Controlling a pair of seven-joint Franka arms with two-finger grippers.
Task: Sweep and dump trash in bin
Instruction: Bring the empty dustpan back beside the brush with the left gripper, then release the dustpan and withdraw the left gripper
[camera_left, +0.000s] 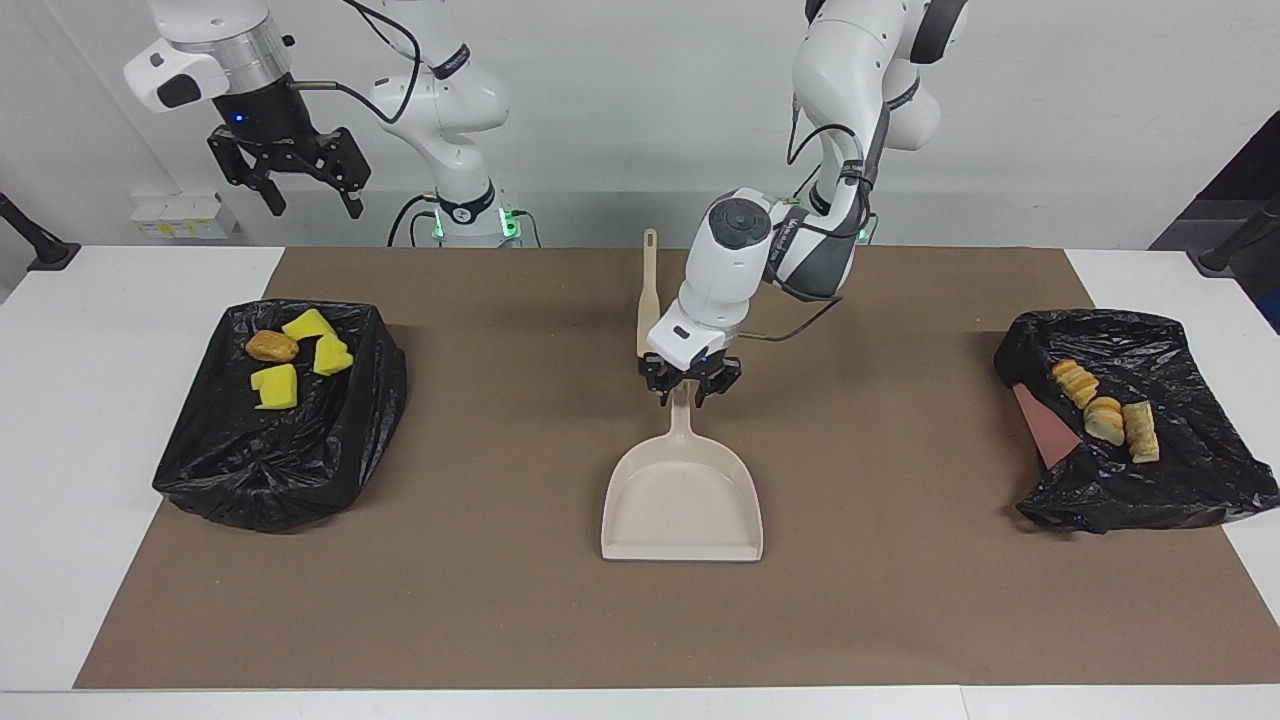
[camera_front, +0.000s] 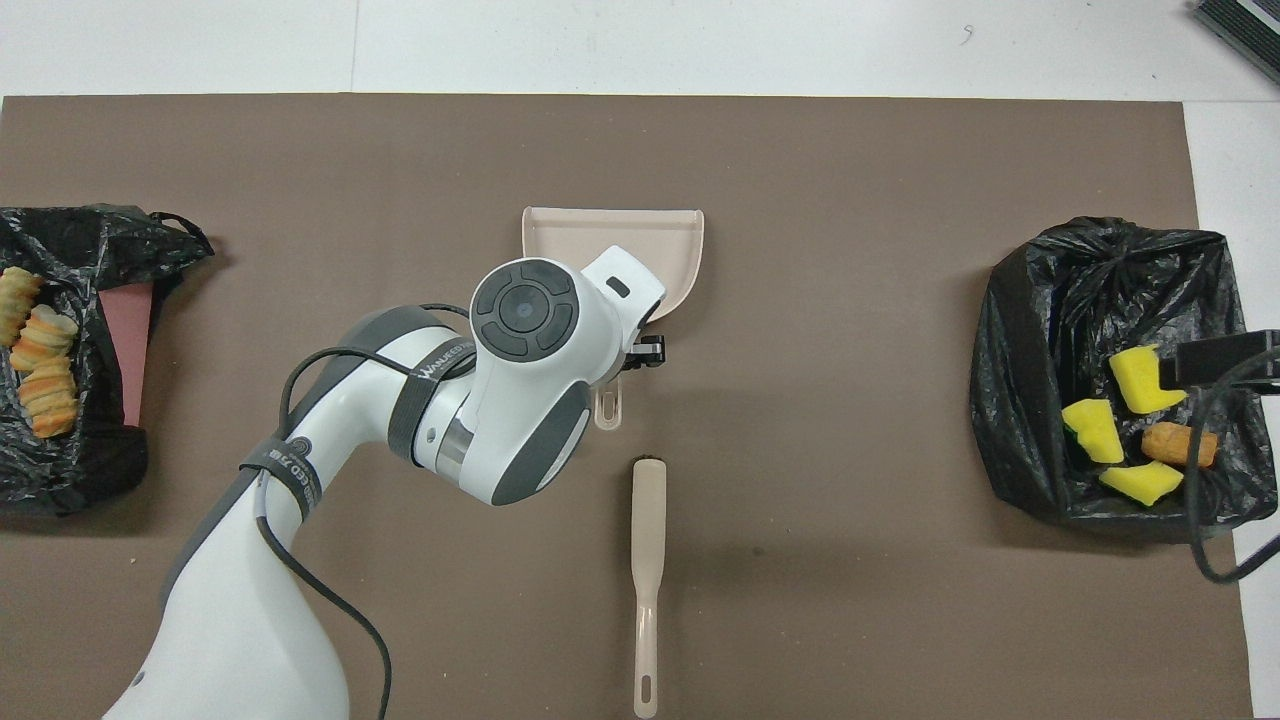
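The beige dustpan (camera_left: 680, 500) lies flat on the brown mat (camera_left: 500, 600), mouth away from the robots. My left gripper (camera_left: 686, 394) is down at the tip of its handle, fingers a little apart on either side of it. In the overhead view the left arm's hand covers the dustpan (camera_front: 560, 228) handle. Trash lies in two black-bagged bins. Three yellow chunks (camera_left: 276, 386) and a brown lump (camera_left: 271, 346) sit in the bin (camera_left: 290, 470) toward the right arm's end. Striped bread pieces (camera_left: 1106, 420) rest in the bin (camera_left: 1190, 480) toward the left arm's end. My right gripper (camera_left: 290, 185) waits open, high over that end's table edge.
The beige brush (camera_left: 648, 310) lies on the mat beside the left gripper, nearer to the robots than the dustpan, bristles toward the pan. A pink patch (camera_left: 1040, 425) shows under the bag with the bread. Bare mat spreads between the dustpan and both bins.
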